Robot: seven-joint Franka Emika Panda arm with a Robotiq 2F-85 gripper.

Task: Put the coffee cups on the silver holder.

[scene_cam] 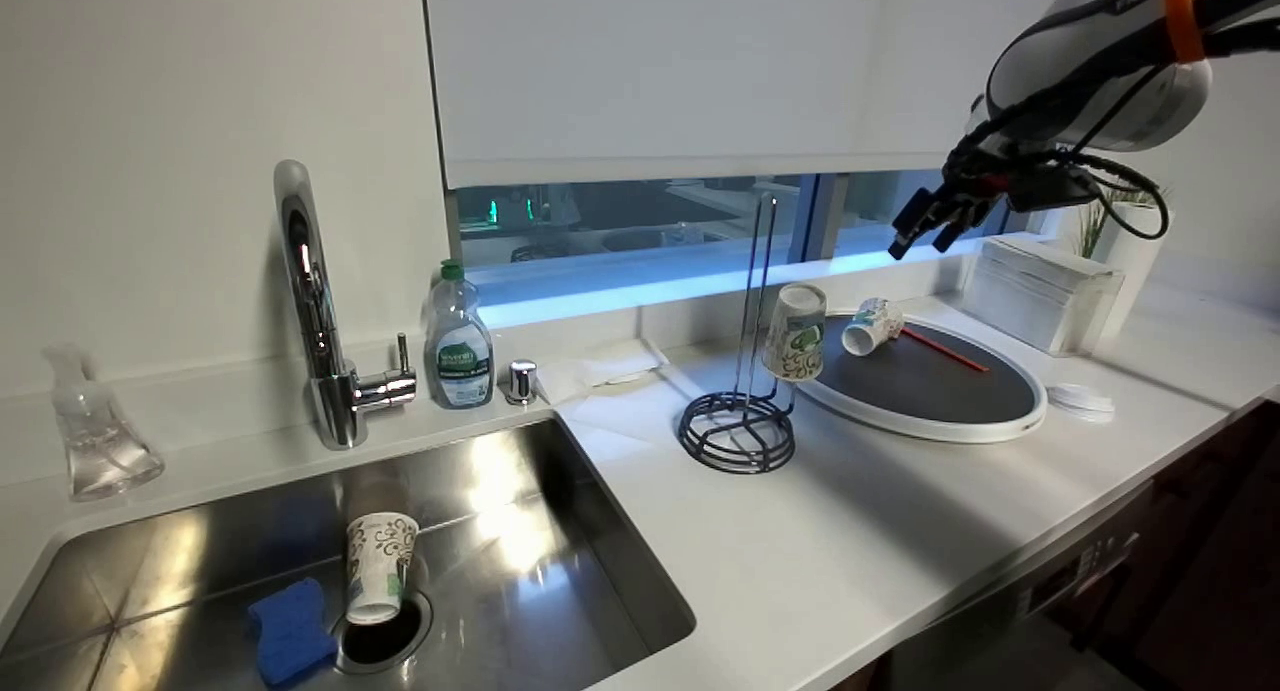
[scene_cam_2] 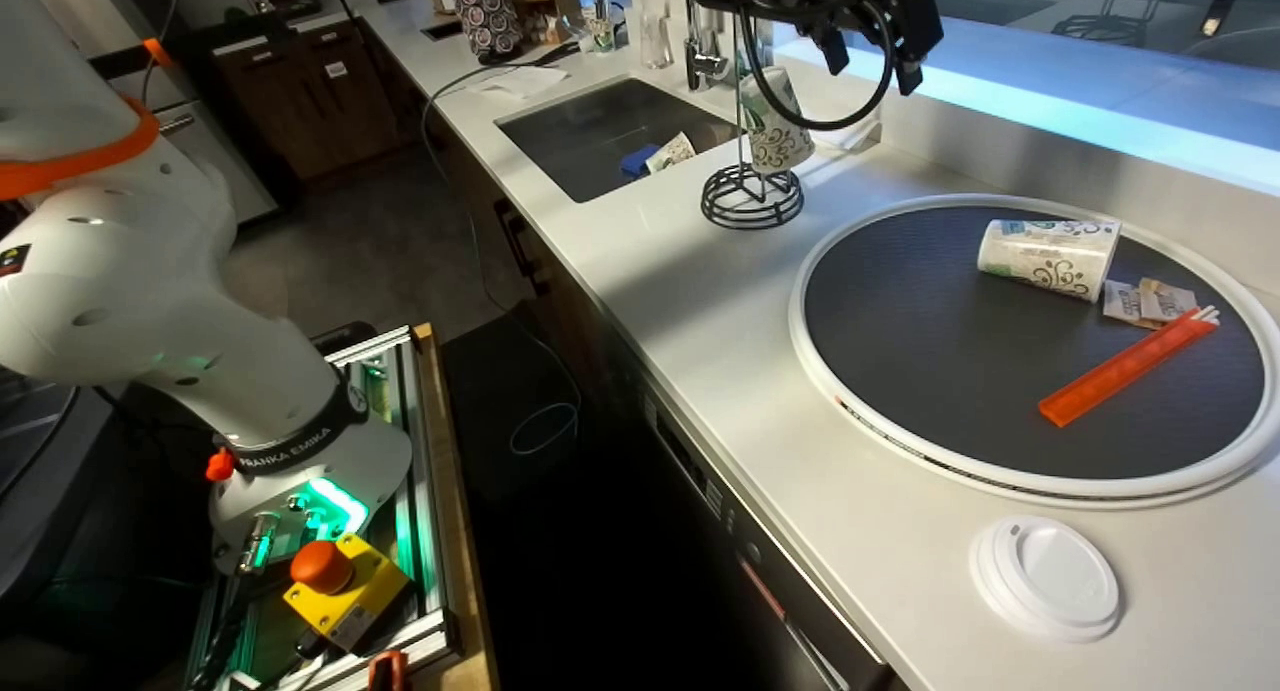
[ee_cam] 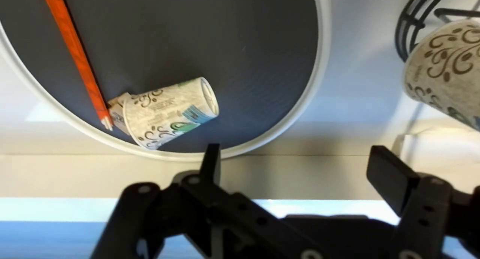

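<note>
The coffee cups are paper cups with a brown swirl pattern. One cup (scene_cam: 796, 336) (scene_cam_2: 775, 126) hangs upside down and slightly tilted on the side of the silver holder (scene_cam: 740, 465) (scene_cam_2: 752, 216), a wire stand with a coiled base. Another cup (ee_cam: 170, 114) (scene_cam_2: 1048, 258) lies on its side on the round dark tray (scene_cam_2: 920, 351). A third cup (scene_cam: 381, 568) lies in the sink near the drain. High above the tray's back edge, my gripper (scene_cam: 921, 243) (ee_cam: 296, 154) stands wide open with nothing between its fingers, apart from both the holder and the cups.
An orange stirrer packet (scene_cam_2: 1130, 366) and small paper packets (scene_cam_2: 1150, 301) share the tray. White lids (scene_cam_2: 1048, 578) lie in front of it. The sink (scene_cam: 480, 591) holds a blue cloth (scene_cam: 290, 626); a chrome tap (scene_cam: 315, 311) and soap bottle (scene_cam: 460, 346) stand behind. A window sill runs along the back.
</note>
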